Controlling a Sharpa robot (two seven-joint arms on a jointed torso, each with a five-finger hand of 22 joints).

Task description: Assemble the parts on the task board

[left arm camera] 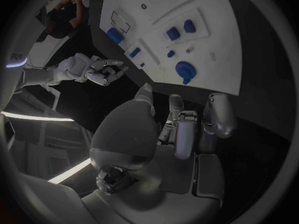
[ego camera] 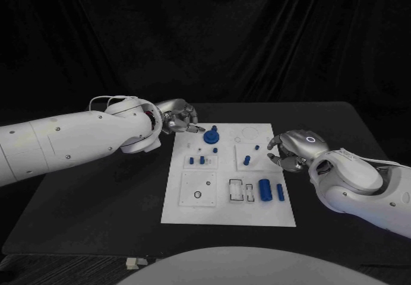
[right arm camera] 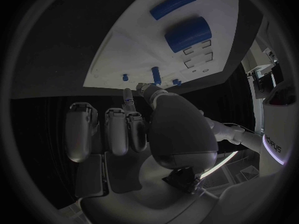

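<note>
The white task board [ego camera: 230, 205] lies in the middle of the black table. On it are a round blue knob part [ego camera: 209, 138], several small blue pegs [ego camera: 202, 160], a short blue piece [ego camera: 246, 160], a thick blue cylinder [ego camera: 265, 190] and a thin one [ego camera: 280, 191]. My left hand [ego camera: 180, 119] hovers at the board's far left corner, fingers apart and holding nothing; the knob part [left arm camera: 185, 70] lies just beyond its fingertips [left arm camera: 187, 129]. My right hand [ego camera: 290, 149] hangs over the board's right edge, fingers loosely bent and empty. From its wrist I see both cylinders [right arm camera: 187, 33].
The board [left arm camera: 206, 15] has several empty recesses: a square plate with a hole [ego camera: 198, 193], rectangular slots [ego camera: 236, 190] and a faint ring [ego camera: 250, 132] at the far side. Black table [ego camera: 94, 202] spreads wide on both sides of the board.
</note>
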